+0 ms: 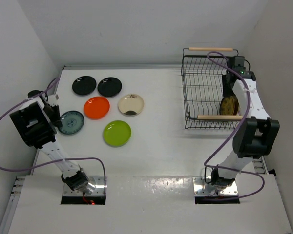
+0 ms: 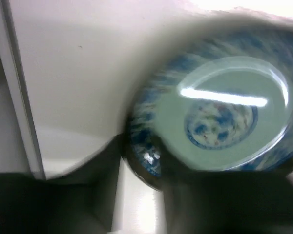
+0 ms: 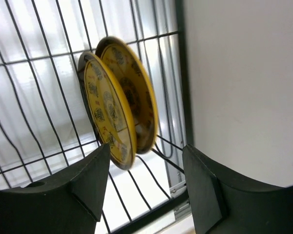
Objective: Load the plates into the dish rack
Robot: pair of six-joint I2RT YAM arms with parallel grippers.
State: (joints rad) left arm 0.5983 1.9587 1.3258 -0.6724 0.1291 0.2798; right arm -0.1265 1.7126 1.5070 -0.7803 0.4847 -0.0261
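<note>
Six plates lie on the white table at left: two black ones (image 1: 84, 85) (image 1: 109, 87), an orange-red one (image 1: 96, 107), a cream one (image 1: 131, 104), a lime green one (image 1: 117, 133) and a blue-grey patterned one (image 1: 71, 122) (image 2: 219, 114). My left gripper (image 1: 57, 119) (image 2: 144, 156) straddles the patterned plate's near rim, one finger outside and one over the inside. A strip of table still shows beside the rim. The view is blurred. In the dish rack (image 1: 205, 73), two brown-gold plates (image 1: 229, 105) (image 3: 119, 102) stand on edge. My right gripper (image 1: 230, 90) (image 3: 146, 151) hangs open just above them, holding nothing.
The rack's wooden handles (image 1: 211, 48) (image 1: 219, 117) lie along its far and near sides. Walls close in the table on the left, back and right. A raised metal edge (image 2: 19, 97) runs along the table's left side, close to the left gripper.
</note>
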